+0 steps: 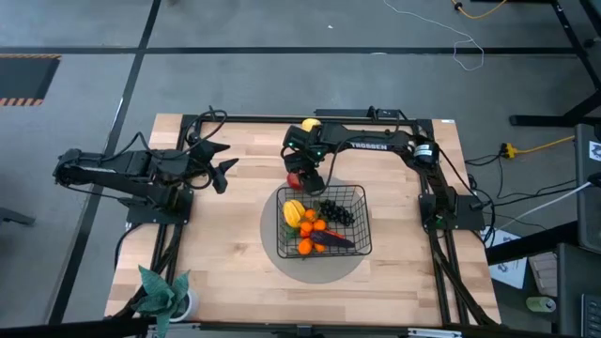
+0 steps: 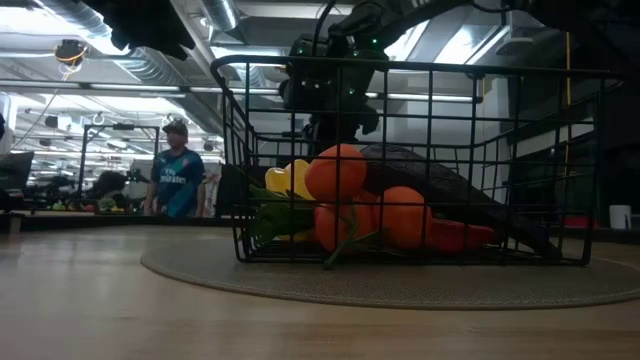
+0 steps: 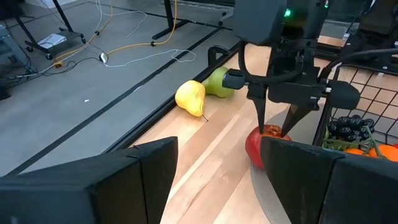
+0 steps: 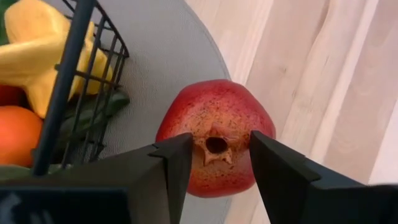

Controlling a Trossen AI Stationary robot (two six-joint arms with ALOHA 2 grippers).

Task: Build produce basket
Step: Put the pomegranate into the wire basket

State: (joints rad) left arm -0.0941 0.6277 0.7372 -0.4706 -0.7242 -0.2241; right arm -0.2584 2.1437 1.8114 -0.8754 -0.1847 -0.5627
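The black wire basket point(image 1: 362, 202) stands on a round grey mat point(image 1: 319, 270). It holds a yellow ridged fruit point(image 1: 294, 211), oranges point(image 1: 308, 226), dark grapes point(image 1: 336, 211) and a purple eggplant point(image 1: 336, 240). A red fruit with a crown point(image 4: 214, 134) lies on the mat's edge by the basket's far left corner. My right gripper point(image 3: 277, 124) is open and points down over it, one finger on each side of the crown. A yellow pear point(image 3: 190, 97) and a green apple point(image 3: 217, 81) lie at the table's far edge. My left gripper point(image 1: 225, 164) waits open over the table's left part. My right gripper comes at the red fruit's top point(image 4: 214, 121) from above, with one fingertip point(image 3: 261, 121) on each side of the crown. I cannot tell whether the fingertips touch the fruit. The fruit sits on the mat's edge point(image 4: 161, 74).
A green potted plant point(image 1: 164, 293) stands at the table's near left corner. Bare wood lies left of and in front of the mat. A person point(image 2: 178, 180) stands in the room beyond the table. Cables run along the floor past the far edge.
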